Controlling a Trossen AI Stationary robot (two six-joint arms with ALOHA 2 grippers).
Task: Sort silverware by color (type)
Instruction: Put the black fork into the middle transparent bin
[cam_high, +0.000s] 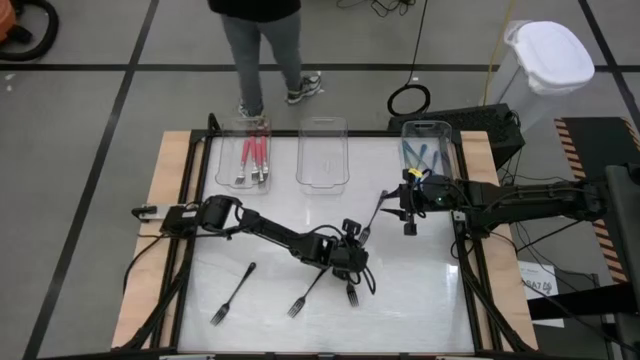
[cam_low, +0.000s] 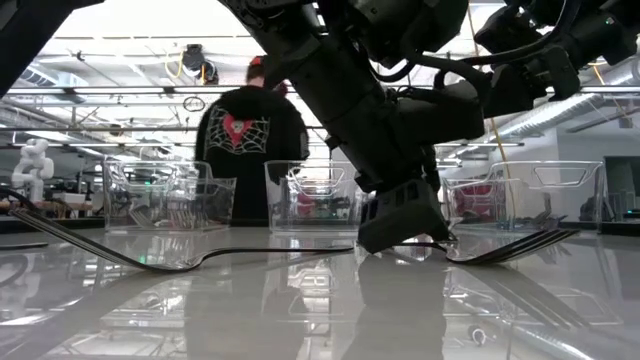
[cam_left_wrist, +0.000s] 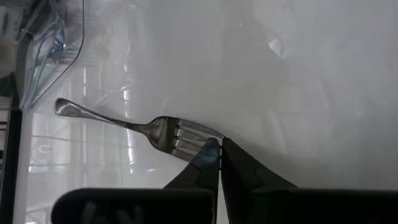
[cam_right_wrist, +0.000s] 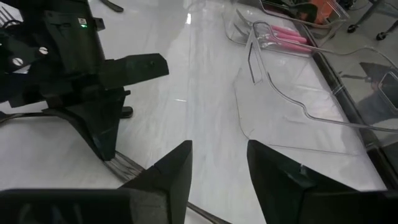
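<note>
Several dark-handled forks lie flat on the white table: one (cam_high: 232, 295), one (cam_high: 310, 290), one (cam_high: 352, 293) and one (cam_high: 375, 215). Pink-handled forks (cam_high: 252, 155) lie in the far left clear tray and blue ones (cam_high: 420, 155) in the far right tray; the middle tray (cam_high: 322, 175) holds none. My left gripper (cam_high: 356, 272) is shut and low on the table at the fork near the right tray. My right gripper (cam_high: 410, 226) is open above the table beside the fork near the right tray, touching nothing; its fingers (cam_right_wrist: 174, 168) stand apart. My left gripper (cam_left_wrist: 216, 148) has its shut fingertips against the tine end (cam_left_wrist: 189, 138) of the fork, coming down on it at a slant. The fork lies flat on the table. Whether a tine is pinched between the tips, I cannot tell.
Three clear trays line the far edge, with a person (cam_high: 262, 50) standing just behind them. The left arm (cam_high: 270, 232) stretches across the table's middle. The wooden table rim (cam_high: 165, 230) frames the white top, and cables run along the right side.
</note>
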